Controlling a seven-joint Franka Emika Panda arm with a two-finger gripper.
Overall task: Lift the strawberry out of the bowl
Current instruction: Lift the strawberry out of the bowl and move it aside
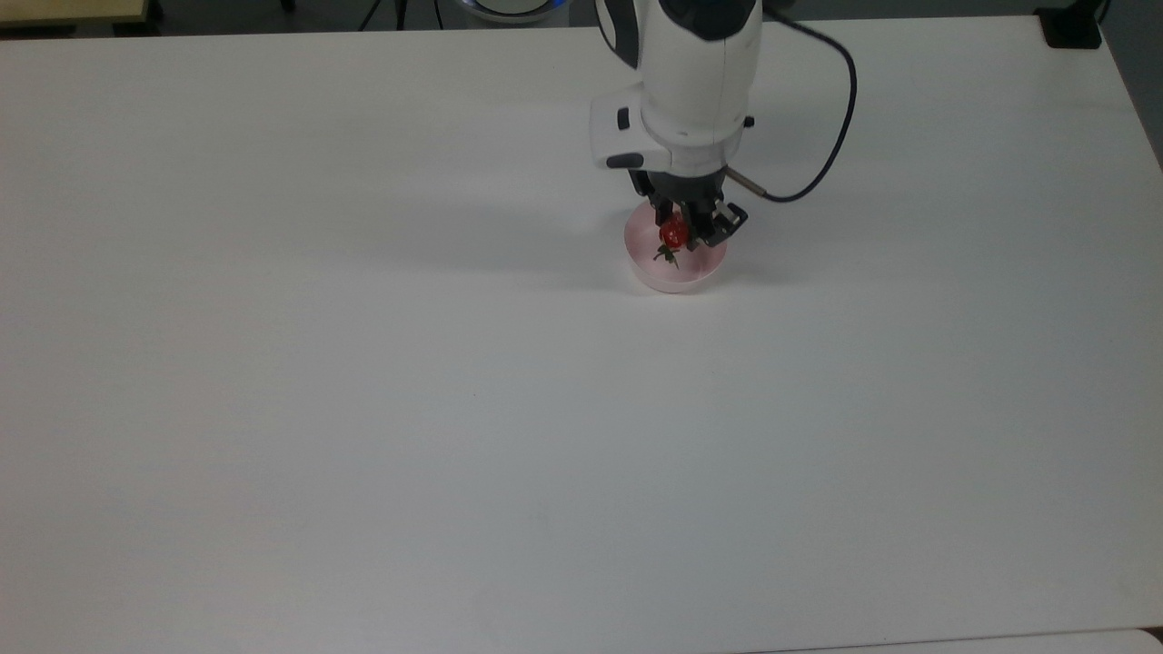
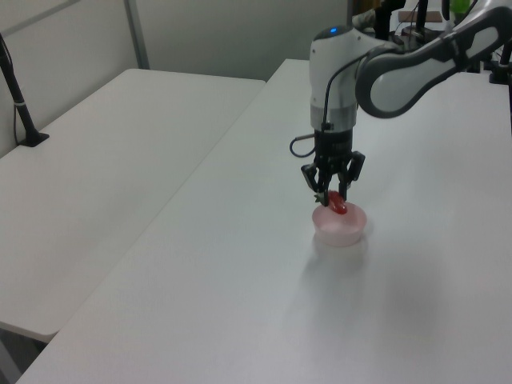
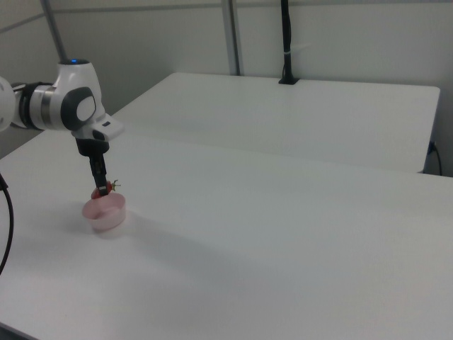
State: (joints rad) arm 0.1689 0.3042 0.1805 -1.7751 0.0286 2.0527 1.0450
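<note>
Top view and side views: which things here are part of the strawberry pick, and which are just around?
In the job:
- strawberry, gripped and lifted above the bowl
- pink bowl
- gripper, jaws closed on the fruit

Just around:
- white table under the bowl
- second white table alongside
- black cable on the arm
- black post

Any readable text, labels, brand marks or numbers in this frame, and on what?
None can be read.
The arm, the tool, the strawberry it is shut on, the bowl and the table carry no legible print.
</note>
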